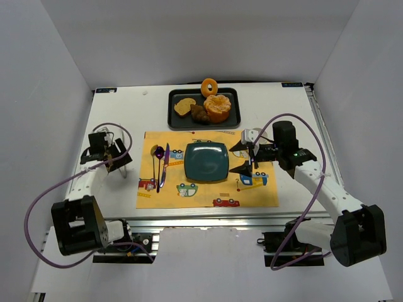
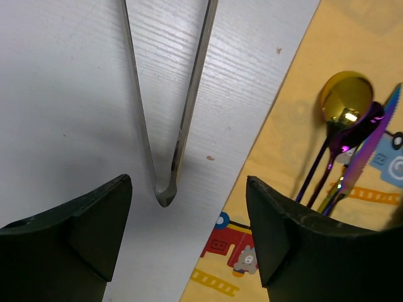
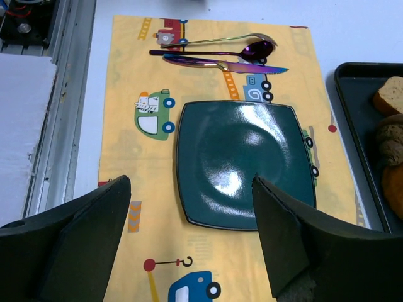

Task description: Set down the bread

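**Top view.** The bread (image 1: 184,107), a flat golden-tan slice with a darker crust, lies in the left part of a dark tray (image 1: 234,119) at the far side of the table. It sits just beside a dark brown lumpy pastry (image 1: 200,114). To the right of the pastry is an orange peeled fruit (image 1: 218,108). An orange ring donut (image 1: 209,86) stands at the tray's far rim. Near of the tray lies a yellow placemat (image 1: 258,195) printed with cars. At its middle is a square teal plate (image 1: 206,162) with nothing on it.

**Right wrist view.** The right gripper (image 3: 192,185) hovers at the plate's right edge, its jaws wide apart and holding nothing. Beyond the plate lie a gold spoon (image 3: 217,41), a purple spoon (image 3: 252,50) and an iridescent knife (image 3: 220,64), side by side.

**Left wrist view.** The left gripper (image 2: 189,189) is over bare table just left of the placemat, its jaws also apart and empty. Between them, on the table surface, lie metal tongs (image 2: 165,195), hinge end toward the camera.
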Motion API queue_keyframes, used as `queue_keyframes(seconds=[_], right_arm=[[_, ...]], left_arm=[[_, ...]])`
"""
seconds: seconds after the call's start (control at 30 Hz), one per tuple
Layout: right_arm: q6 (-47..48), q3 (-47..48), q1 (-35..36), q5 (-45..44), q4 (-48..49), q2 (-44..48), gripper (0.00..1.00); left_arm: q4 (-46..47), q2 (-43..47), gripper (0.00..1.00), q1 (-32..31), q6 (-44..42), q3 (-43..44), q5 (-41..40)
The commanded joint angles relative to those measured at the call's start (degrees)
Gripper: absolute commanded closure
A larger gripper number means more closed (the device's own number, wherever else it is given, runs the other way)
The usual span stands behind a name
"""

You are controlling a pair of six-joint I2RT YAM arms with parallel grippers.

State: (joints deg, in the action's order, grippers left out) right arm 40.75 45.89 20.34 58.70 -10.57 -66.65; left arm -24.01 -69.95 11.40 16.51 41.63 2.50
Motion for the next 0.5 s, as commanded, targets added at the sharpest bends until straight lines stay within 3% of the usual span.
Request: queue_keyframes(seconds=[0.0, 0.17, 0.47], right_arm=[[-3.66, -0.63, -0.82, 1.42, 4.41, 0.73, 0.18], [-4.28, -0.45, -1.26, 1.6, 5.03, 0.56, 0.17], [-5.59, 0.08, -2.41, 2.12, 5.29, 1.26, 0.16]], left_arm=[[-0.25, -2.72, 0.18, -0.94, -3.5, 2.4, -1.88], [2.2, -7.03, 0.18, -1.29, -5.17, 4.08, -6.98], [13.28, -16.34, 0.24, -1.55, -8.6, 4.78, -5.58]])
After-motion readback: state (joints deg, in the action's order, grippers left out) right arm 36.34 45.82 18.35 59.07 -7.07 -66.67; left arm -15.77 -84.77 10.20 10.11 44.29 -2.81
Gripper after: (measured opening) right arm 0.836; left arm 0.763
